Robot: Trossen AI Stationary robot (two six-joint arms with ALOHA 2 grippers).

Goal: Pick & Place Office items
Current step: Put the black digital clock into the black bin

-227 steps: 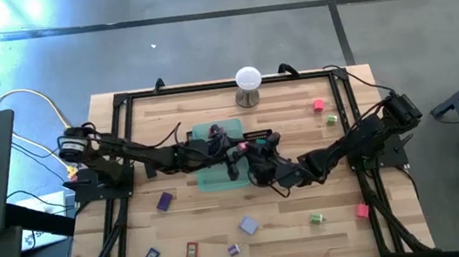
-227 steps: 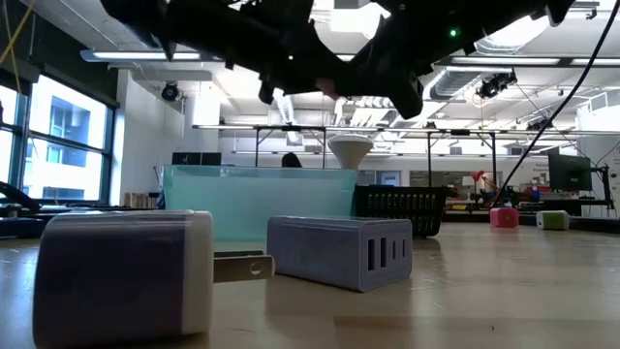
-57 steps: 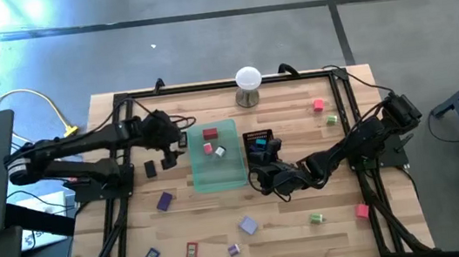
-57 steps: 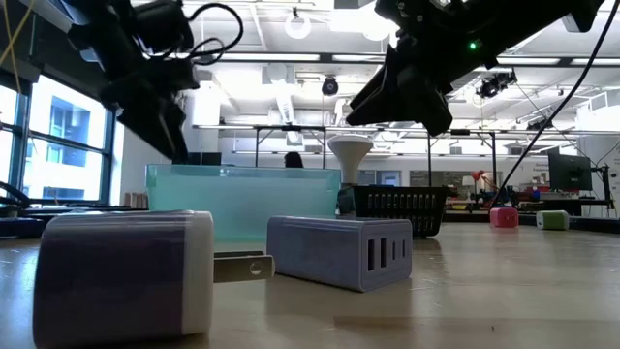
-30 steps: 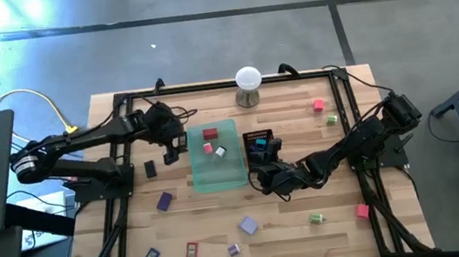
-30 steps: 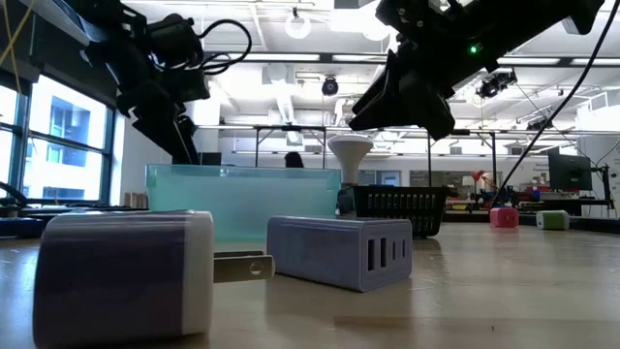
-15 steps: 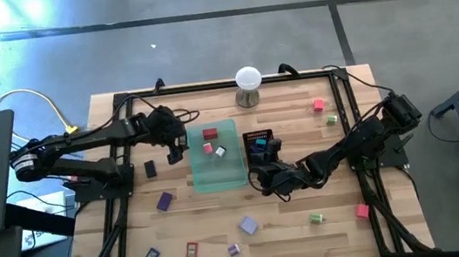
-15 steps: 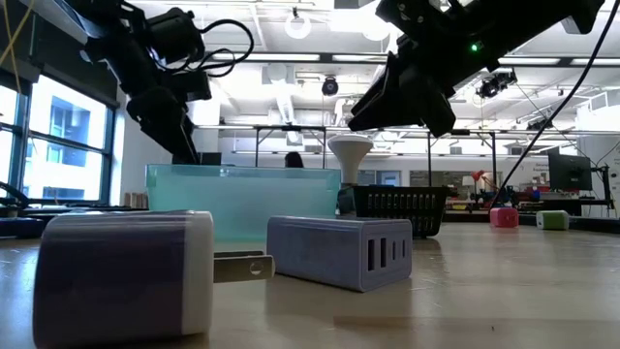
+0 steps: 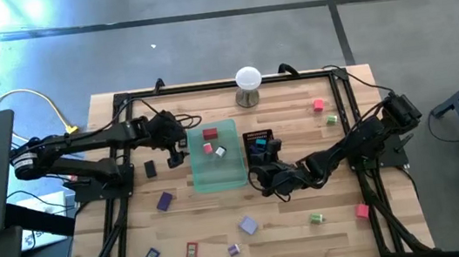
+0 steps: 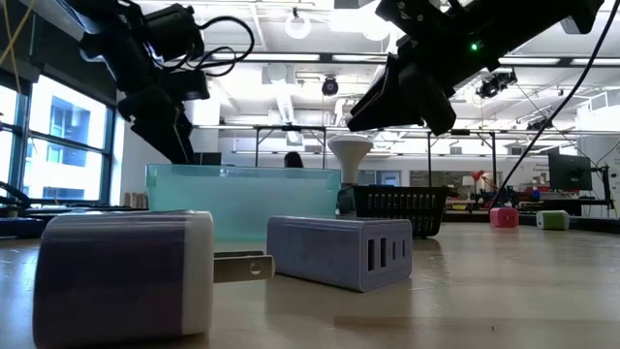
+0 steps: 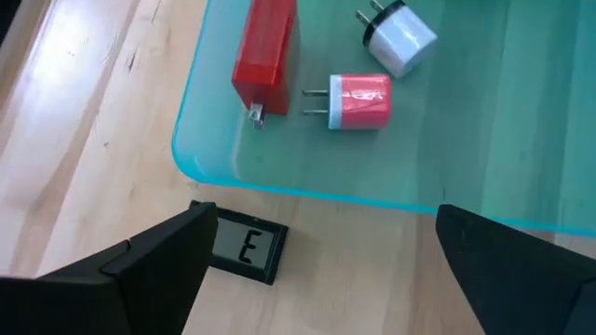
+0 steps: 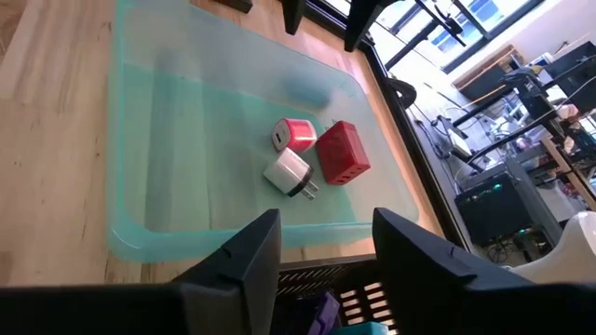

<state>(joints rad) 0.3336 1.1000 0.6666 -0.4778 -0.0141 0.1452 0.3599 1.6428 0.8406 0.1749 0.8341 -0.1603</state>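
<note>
The left claw (image 11: 317, 270) is spreading wider than a moment ago, hovering empty just outside the green tray (image 11: 484, 200). A black item (image 11: 247, 249) marked "E" is lying between its fingers, likely next. The red block (image 11: 265, 51), pink plug (image 11: 358, 100) and white plug (image 11: 399, 37) are sitting beyond it, inside the tray. The right claw (image 12: 321, 247), part-spread and empty, is waiting over the black mesh tray (image 9: 259, 140).

I see my left gripper (image 9: 176, 155) reached in from the worktop's left edge with its fingers (image 11: 140, 270) spread wide and nothing between them, while my right gripper (image 9: 262, 177) stretches toward the middle, fingers (image 12: 237, 265) partly apart.
</note>
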